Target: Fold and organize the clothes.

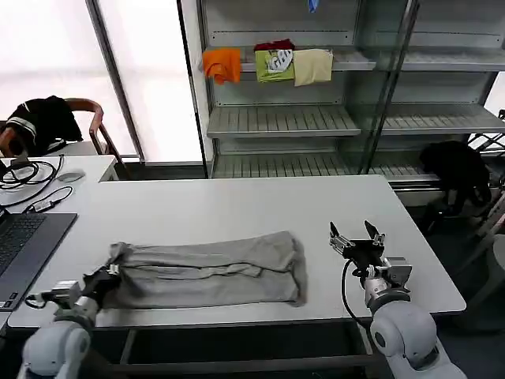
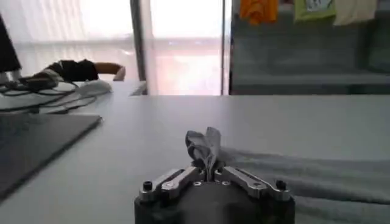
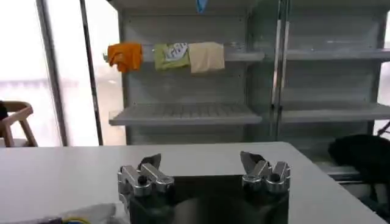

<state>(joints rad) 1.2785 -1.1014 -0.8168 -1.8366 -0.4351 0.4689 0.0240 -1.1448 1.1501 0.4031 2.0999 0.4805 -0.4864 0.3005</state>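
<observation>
The light grey soft cotton shirt (image 1: pixel 207 270) lies on the white desk (image 1: pixel 237 209), near the desk's front edge, folded into a long, low band that runs across in front of me. Its cloth is rumpled along the length, with shallow creases and a seam line through the middle, and the end nearer my right arm is rounded and a little thicker where the layers are doubled over. The end nearer my left arm narrows into a bunched tuft. My left gripper (image 1: pixel 107 277) sits low at that end, its fingers drawn together on the tuft, and in the left wrist view (image 2: pixel 206 171) a small crumpled peak of the grey fabric (image 2: pixel 205 146) stands up from between them while the rest of the shirt trails away flat over the desk. My right gripper (image 1: pixel 357 237) is beside the shirt's rounded end, apart from the cloth, with its two fingers spread wide and nothing between them; the right wrist view (image 3: pixel 204 164) shows the same wide gap over bare desk. Beyond the shirt's bunched end, at the desk's left edge, lies a dark open laptop (image 1: pixel 24 245) with black cables (image 1: pixel 31 174) behind it. Past the desk's far edge stands a grey metal shelf unit (image 1: pixel 284 118), and over its upper shelf hang an orange garment (image 1: pixel 222 65), a green one (image 1: pixel 274 66) and a cream one (image 1: pixel 312 66).
</observation>
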